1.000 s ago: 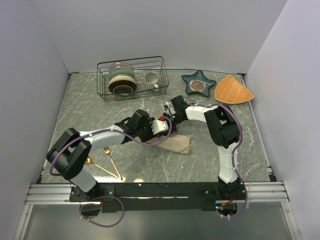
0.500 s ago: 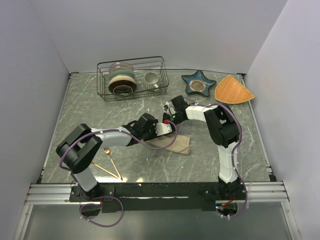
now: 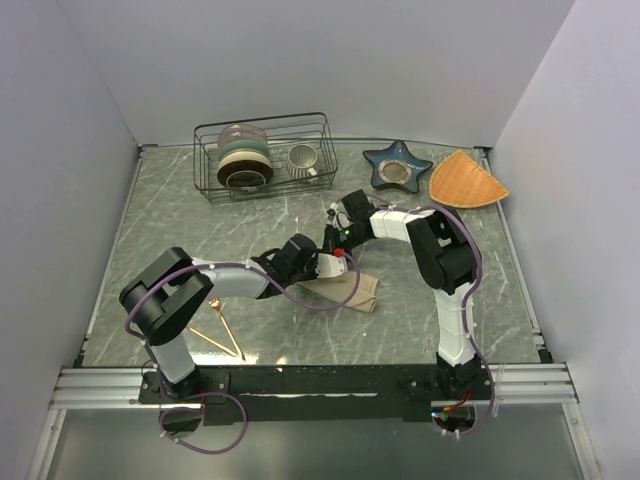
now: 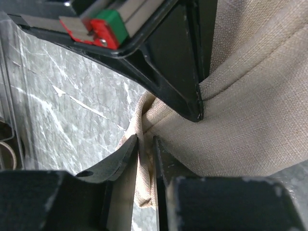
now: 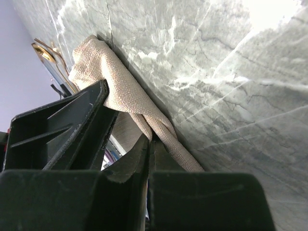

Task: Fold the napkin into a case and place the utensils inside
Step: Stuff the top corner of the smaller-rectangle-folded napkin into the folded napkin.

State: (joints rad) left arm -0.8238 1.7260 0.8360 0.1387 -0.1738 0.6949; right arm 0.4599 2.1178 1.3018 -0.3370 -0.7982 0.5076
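The beige napkin (image 3: 355, 292) lies bunched on the marble table, right of centre. My left gripper (image 3: 335, 265) reaches in from the left. In the left wrist view its jaws (image 4: 146, 139) stand narrow, shut on a fold of the napkin (image 4: 250, 96). My right gripper (image 3: 335, 237) comes in from the right onto the same spot. Its jaws (image 5: 150, 139) are shut on a twisted edge of the napkin (image 5: 125, 91). The gold fork (image 3: 223, 318) and spoon (image 3: 205, 337) lie near the front left, the spoon partly hidden by the left arm. No case shape shows.
A wire rack (image 3: 265, 120) with stacked dishes and a mug (image 3: 303, 160) stands at the back. A blue star-shaped dish (image 3: 396, 165) and an orange wedge mat (image 3: 466, 180) lie at the back right. Walls close in on the left, the right and the back.
My left arm has slid right toward the napkin and its jaws have closed onto a fold. The napkin has bunched a little. The right arm has stayed put.
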